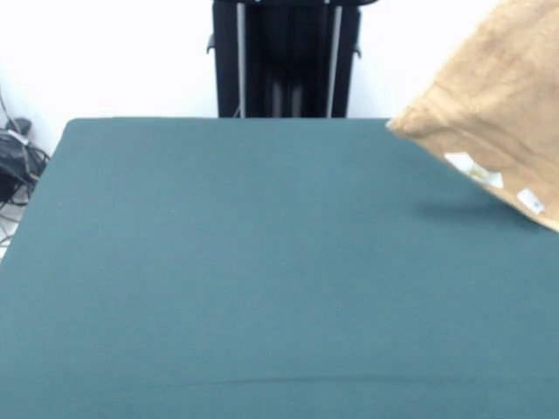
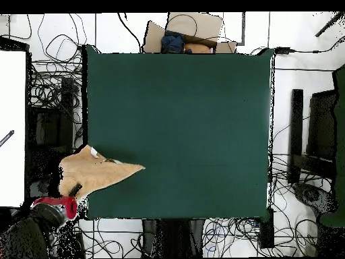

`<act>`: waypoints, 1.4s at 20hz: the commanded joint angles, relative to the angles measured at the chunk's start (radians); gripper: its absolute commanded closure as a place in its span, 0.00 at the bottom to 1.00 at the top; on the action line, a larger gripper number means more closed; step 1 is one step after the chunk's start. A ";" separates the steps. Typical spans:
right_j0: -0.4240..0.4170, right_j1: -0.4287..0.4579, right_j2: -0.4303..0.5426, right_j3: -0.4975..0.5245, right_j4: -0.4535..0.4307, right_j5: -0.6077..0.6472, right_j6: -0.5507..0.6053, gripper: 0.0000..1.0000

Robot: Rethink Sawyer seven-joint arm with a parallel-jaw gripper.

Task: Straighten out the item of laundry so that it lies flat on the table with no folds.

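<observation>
The towel point(image 2: 94, 174) hangs bunched in the air over one corner of the green surface point(image 2: 182, 114), its white labels showing, with most of the cloth off to the side past the edge. The robot's hand point(image 2: 71, 192) is at the cloth, and holds it up, pinched in the closed gripper. Flattening has not begun; everything remains to do.

A plain white wall point(image 1: 105, 52) stood behind the black upright pedestal column point(image 1: 284, 57). Left of that column, tangled black cables point(image 1: 16, 161) lay on the pale white floor point(image 2: 283, 121). Overhead, a brown cardboard box point(image 2: 195, 27) sat opposite the column.
</observation>
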 commanded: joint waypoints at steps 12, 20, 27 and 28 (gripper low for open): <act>-0.107 0.240 0.000 0.125 0.111 -0.167 0.163 1.00; -0.151 0.376 -0.019 0.102 0.222 -0.252 0.230 1.00; -0.199 0.391 0.006 0.170 0.293 -0.385 0.198 1.00; -0.224 0.380 0.030 0.193 0.308 -0.412 0.184 1.00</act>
